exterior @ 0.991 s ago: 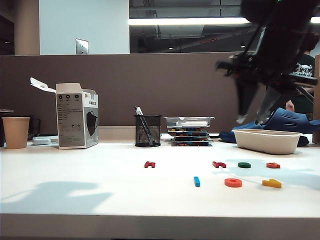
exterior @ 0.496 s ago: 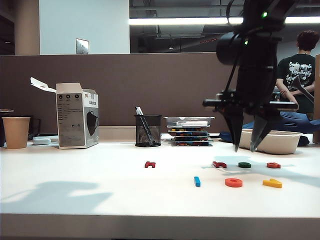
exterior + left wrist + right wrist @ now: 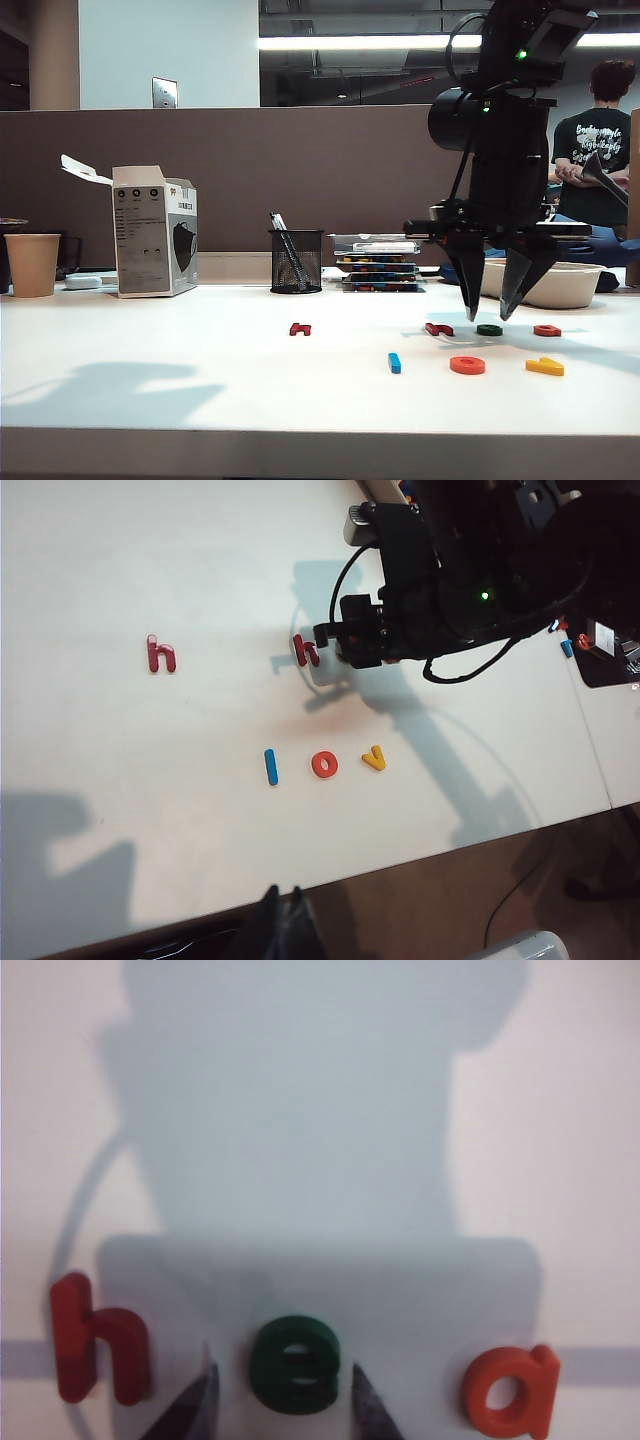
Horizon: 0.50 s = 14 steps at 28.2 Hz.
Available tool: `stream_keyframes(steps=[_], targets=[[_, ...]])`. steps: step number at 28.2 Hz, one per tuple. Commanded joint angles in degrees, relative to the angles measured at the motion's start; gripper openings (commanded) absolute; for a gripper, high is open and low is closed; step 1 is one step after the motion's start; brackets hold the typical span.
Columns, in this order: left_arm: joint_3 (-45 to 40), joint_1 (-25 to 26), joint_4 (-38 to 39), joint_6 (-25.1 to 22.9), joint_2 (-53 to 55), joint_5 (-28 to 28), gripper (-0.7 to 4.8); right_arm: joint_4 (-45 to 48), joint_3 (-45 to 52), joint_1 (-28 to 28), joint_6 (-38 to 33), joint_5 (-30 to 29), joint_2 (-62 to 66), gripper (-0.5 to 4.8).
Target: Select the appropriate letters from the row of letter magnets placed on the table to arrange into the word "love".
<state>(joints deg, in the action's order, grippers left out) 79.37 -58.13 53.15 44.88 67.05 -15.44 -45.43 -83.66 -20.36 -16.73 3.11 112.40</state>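
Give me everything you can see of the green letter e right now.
The green letter e is a small, flat, dark green magnet that looks like smooth plastic, with a rounded body. It lies flat on the white table in the back row, apart from the dark red h and the orange-red a flanking it. The right end effector hangs open over it, one fingertip on each side; contact cannot be told.

Exterior view sits low at the table (image 3: 150, 400) front edge, facing level across it. Left wrist view looks down from high, far off. Right wrist view looks straight down, very close. All three share the dark red h (image 3: 438, 329) (image 3: 306, 650) (image 3: 95, 1350).
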Motion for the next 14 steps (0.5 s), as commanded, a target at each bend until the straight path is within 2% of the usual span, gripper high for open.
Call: stream_keyframes(steps=[1,14], targets=[[0.15,-0.09,-0.48,0.13,-0.13,-0.15,-0.05,0.68,-0.24,0.00,-0.17,1.79,-0.17,1.63],[0.15,-0.09,-0.48,0.13,-0.13,-0.17,-0.05,0.92,-0.24,0.00,-0.17,0.98,1.07,1.63]])
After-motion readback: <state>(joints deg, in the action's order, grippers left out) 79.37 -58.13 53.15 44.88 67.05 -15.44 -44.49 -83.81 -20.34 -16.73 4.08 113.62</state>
